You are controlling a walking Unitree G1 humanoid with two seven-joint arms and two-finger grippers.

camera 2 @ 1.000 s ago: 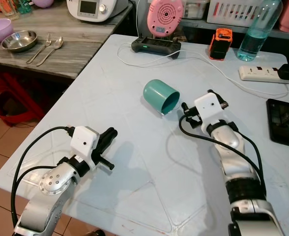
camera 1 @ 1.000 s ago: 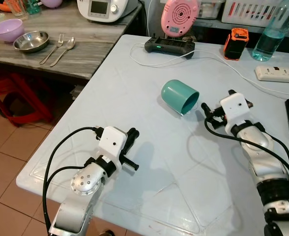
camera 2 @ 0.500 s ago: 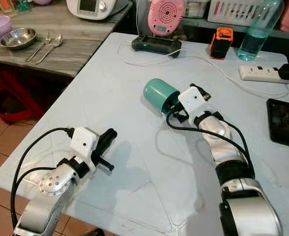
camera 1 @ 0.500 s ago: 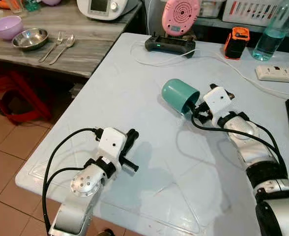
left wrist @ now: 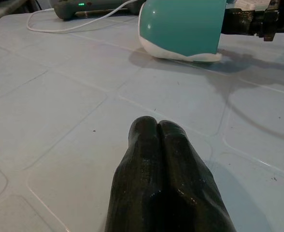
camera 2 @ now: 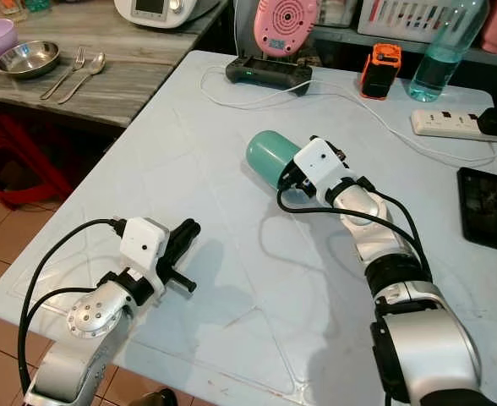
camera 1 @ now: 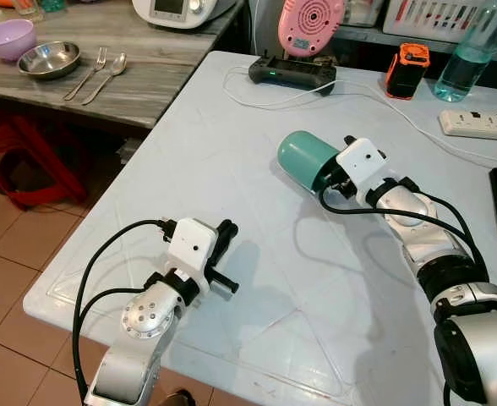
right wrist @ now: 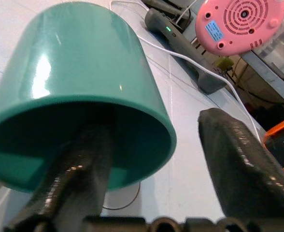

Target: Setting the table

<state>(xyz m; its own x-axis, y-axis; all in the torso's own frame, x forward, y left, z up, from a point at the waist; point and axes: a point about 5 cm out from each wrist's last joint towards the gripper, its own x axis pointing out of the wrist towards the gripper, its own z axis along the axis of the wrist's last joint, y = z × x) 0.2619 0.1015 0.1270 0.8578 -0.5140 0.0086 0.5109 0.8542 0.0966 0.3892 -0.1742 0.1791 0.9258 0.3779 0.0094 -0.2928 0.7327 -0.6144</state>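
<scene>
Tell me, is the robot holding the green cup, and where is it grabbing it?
Not gripped yet. The right gripper straddles the teal cup's rim, one finger inside its mouth, one outside, fingers apart. The left gripper is shut, holding nothing.

I see a pale blue-white table (camera 1: 232, 169) carrying a teal plastic cup (camera 1: 306, 161) on its side. Along its far edge sit a black controller (camera 1: 292, 75), white cable (camera 1: 384, 106), orange-black device (camera 1: 405, 71), clear water bottle (camera 1: 468, 51), white power strip (camera 1: 477, 125) and black phone (camera 2: 487, 208).

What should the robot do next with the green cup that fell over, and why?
Probably close the right end effector on the teal cup. The cup lies on its side on the white table; one finger is already inside its mouth, the other outside the rim, so squeezing would pinch the wall.
</scene>
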